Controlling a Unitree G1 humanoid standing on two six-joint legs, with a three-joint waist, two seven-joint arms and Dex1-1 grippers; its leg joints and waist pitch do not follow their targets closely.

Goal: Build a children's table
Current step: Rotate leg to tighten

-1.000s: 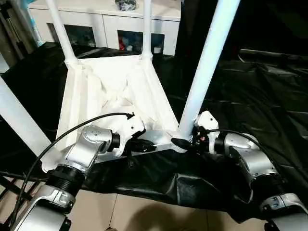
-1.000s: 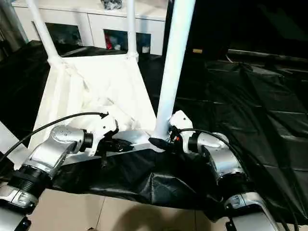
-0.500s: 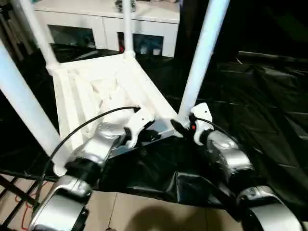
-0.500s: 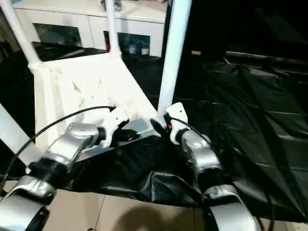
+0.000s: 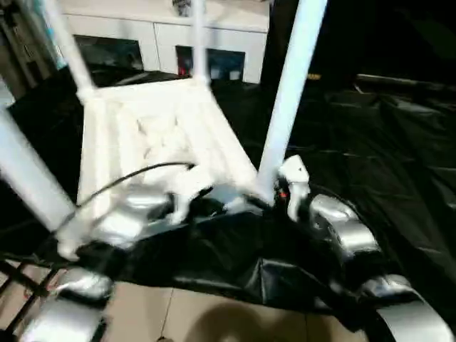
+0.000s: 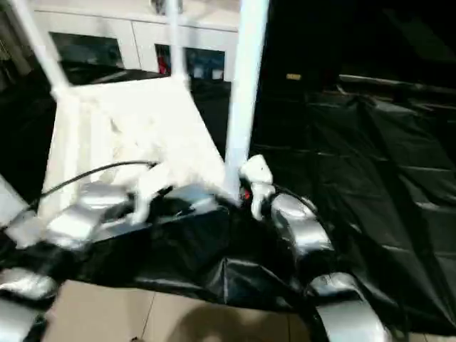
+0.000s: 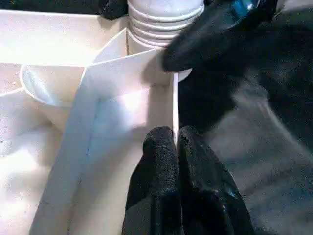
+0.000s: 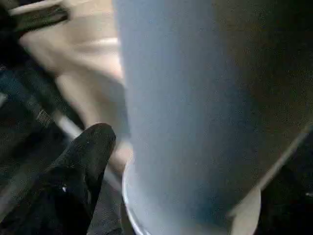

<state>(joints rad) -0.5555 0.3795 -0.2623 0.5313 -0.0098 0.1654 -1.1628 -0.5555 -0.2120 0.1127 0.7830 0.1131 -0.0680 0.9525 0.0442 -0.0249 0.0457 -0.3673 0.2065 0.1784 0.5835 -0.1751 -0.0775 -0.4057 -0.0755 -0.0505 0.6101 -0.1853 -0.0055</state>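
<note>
While the upturned children's table (image 5: 153, 135) lay on the black sheet (image 5: 385, 157), my left gripper (image 7: 176, 147) pinched its near rim shut; my right gripper (image 8: 161, 161) stood wide around the upright near-right leg (image 5: 288, 100), not clamped.

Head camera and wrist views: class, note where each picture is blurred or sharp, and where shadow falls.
Left eye view: motion blur smears the silver left forearm and the upturned table. Left wrist view: sharp; the left tool is shut on the table's rim, with shadow beside it. Right wrist view: the white leg is close and soft, shaded on one side.
</note>
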